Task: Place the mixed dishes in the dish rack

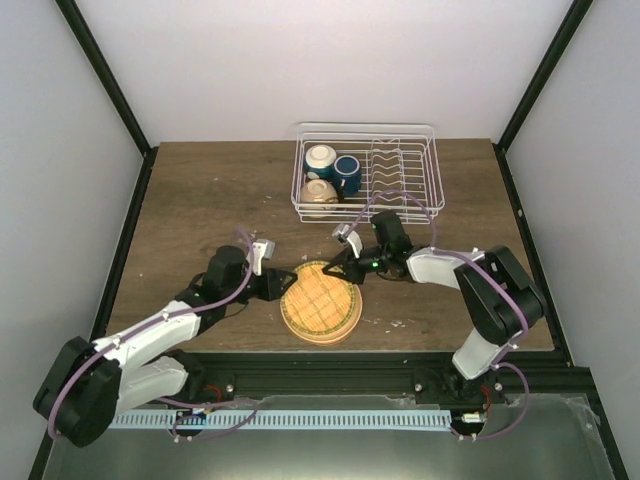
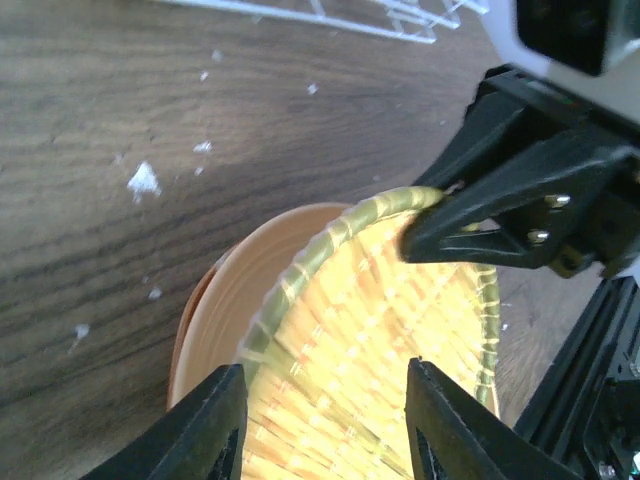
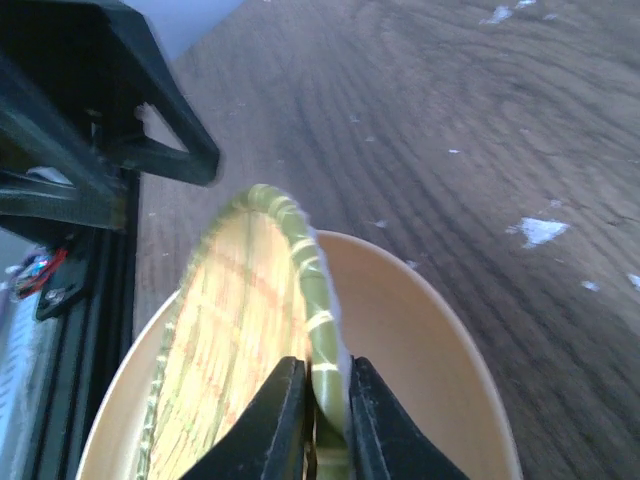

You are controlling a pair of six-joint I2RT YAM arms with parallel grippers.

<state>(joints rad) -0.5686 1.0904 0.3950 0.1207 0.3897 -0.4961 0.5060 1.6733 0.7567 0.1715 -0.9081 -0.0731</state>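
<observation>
Likely to go wrong first: slipping of the woven green rim (image 3: 300, 250) out of the right tool (image 3: 325, 400), clamped shut on that rim with only the very tips and a thin, edge-on bite. Caused by lifting or tilting too fast, or by dragging against the left tool (image 2: 325, 420), standing open astride the opposite edge and gripping nothing

Second risk: raising the orange plate (image 3: 420, 330) along with the woven disc rather than the woven disc alone. Looks raised off the dish at the pinched side, a separate piece from it

Third: knocking the rim against the wire wall of the dish rack (image 1: 420, 130) on the way in, or jamming between the prongs at a skewed angle. Also worth guarding against: a clash of the two tools, very near each other across the disc

Located on the surface (image 1: 200, 200) at its near middle, between the two tools and well apart from the rack at the far side. Round, so no real long axis. Flat face pointing upward, tipped a little by the lift at the right-hand pinch. Needing a turn up on edge for the plate slots in the rack's right half, by my judgement. Sitting in the rack's left half: a cream bowl (image 1: 320, 157), a second cream bowl (image 1: 318, 192) and the dark blue cup (image 1: 347, 172)
</observation>
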